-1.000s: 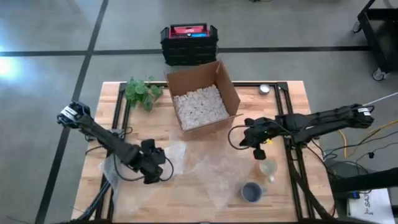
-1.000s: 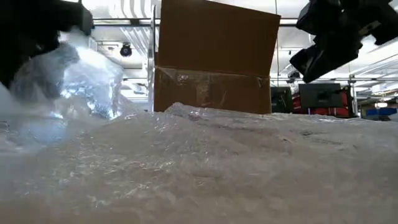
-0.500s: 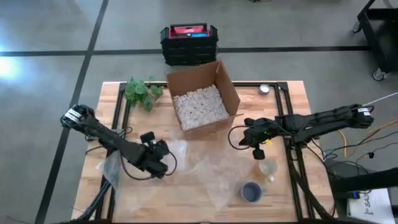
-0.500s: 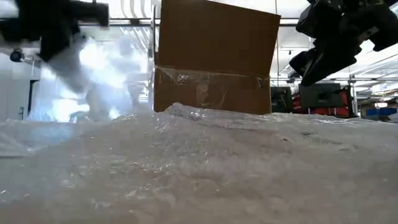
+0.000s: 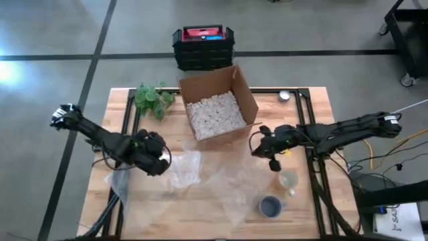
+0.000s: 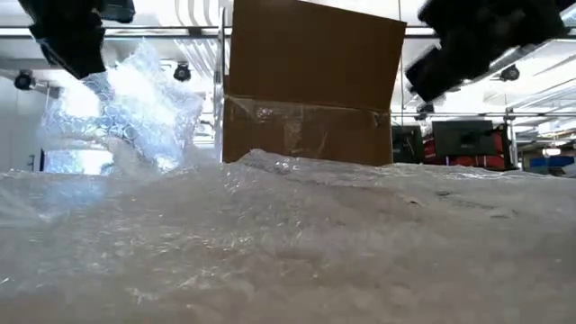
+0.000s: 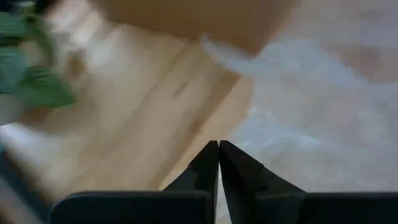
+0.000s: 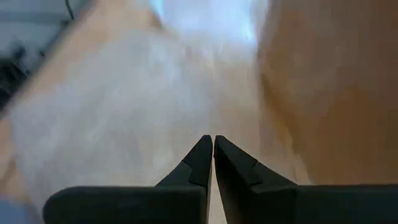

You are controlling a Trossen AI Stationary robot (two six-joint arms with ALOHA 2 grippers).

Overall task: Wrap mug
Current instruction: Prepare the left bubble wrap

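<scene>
My left pincer [image 5: 155, 152] was closed, its tips together with nothing visible between them, over the left part of the counter [image 5: 314, 100] by the bubble wrap [image 5: 221, 181]. My right pincer [image 5: 262, 144] was closed too, empty, near the cardboard box [image 5: 217, 100]. The blue mug [image 5: 270, 206] stood at the wrap's near right edge, beside a clear glass [image 5: 289, 181].

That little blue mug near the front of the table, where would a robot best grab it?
Probably by the rim, from straight above: the blue mug stands upright with its mouth open upward. The right end effector is nearer; a clear cup stands close behind the mug, so a side approach from there looks crowded.
</scene>
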